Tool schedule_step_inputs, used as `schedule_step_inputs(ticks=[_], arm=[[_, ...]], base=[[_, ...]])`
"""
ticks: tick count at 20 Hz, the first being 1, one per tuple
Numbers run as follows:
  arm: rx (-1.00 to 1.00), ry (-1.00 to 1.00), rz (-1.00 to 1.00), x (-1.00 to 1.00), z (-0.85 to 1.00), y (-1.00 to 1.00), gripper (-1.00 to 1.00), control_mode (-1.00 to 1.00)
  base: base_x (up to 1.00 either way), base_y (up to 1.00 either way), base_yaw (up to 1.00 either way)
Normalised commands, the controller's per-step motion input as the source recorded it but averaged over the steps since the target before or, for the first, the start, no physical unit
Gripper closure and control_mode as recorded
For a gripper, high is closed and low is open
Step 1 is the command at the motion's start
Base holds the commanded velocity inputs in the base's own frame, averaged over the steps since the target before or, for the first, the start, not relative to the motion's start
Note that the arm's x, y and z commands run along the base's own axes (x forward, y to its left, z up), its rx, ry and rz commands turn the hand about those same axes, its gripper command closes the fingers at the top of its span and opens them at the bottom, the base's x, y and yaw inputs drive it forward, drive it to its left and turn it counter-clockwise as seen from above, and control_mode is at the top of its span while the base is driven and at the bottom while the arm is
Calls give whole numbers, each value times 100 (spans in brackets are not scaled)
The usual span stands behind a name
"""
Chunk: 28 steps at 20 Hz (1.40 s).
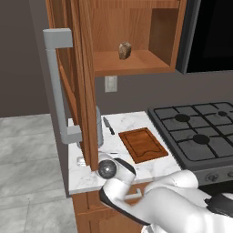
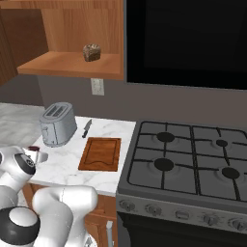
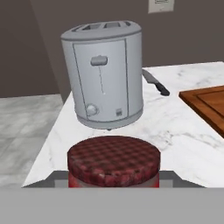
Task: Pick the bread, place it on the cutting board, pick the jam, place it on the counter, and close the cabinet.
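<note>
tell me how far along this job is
Nothing looks finished. The bread sits on the cabinet shelf, and the cutting board is bare. In hand: the jam sits between the gripper fingers, low over the counter in front of the toaster; whether it rests there is unclear. Left: release the jam, move the bread to the board, shut the open cabinet door.

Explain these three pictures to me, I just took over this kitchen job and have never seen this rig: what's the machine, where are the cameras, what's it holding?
It's a white robot arm on a mobile base. Two cameras sit behind it, left and right; the third rides on the hand. On the counter are a toaster, a knife and the cutting board. The bread sits in the open cabinet. In the hand view, the jam appears to sit between the gripper's fingers, low over the counter.
</note>
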Motion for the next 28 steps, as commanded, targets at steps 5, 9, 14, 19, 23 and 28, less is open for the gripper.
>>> schedule_step_inputs(ticks=[5,9,14,19,23,28], arm=[[0,8,0,0,-9,18,100,-100],[0,5,0,1,-16,17,100,-100],[0,0,0,20,-23,15,100,-100],[0,0,0,23,-23,12,100,-100],[0,0,0,24,-23,9,100,-100],[0,-1,0,21,-11,1,100,-100]], base=[[0,0,0],[0,0,0],[0,0,0],[0,0,0],[0,0,0],[0,0,0]])
